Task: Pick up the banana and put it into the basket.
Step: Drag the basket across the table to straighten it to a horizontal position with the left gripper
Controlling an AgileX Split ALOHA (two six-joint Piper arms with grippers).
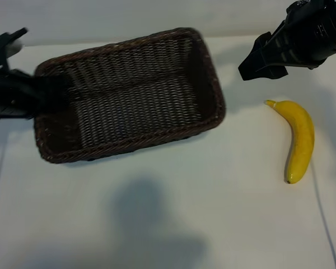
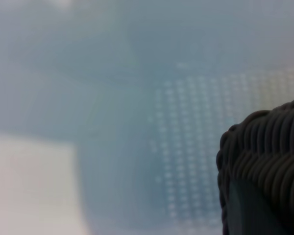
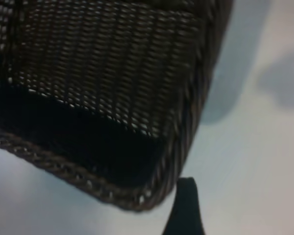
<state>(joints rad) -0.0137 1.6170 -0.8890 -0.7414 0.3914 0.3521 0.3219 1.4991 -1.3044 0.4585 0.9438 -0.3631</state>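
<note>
The right gripper (image 1: 247, 72) hangs above the far right of the counter (image 1: 213, 196) with its jaws spread wide and nothing between them; it is off the surface, beyond the stem end of the banana (image 1: 298, 138) and apart from it. In the right wrist view one dark fingertip (image 3: 185, 208) shows at the picture's edge, with a corner of the basket (image 3: 137, 98) beyond it. The left gripper (image 1: 39, 95) sits at the left end of the basket (image 1: 129, 92), its dark body over the rim there; its jaws stand only narrowly parted, and they grip the wicker edge. The left wrist view gives only a close, rounded piece of woven rim (image 2: 264, 161) against a hazy background. The basket is held up by the left gripper above the left and middle of the counter, slightly skewed, and is empty inside. The banana lies flat on the right side of the counter, well apart from the basket, its pale stem tip toward the far side and its curve bulging to the right. As I judge it, the task has hardly begun: the banana is not yet grasped, so the descent, the grip, the carry to the left and the release into the basket all remain.
</note>
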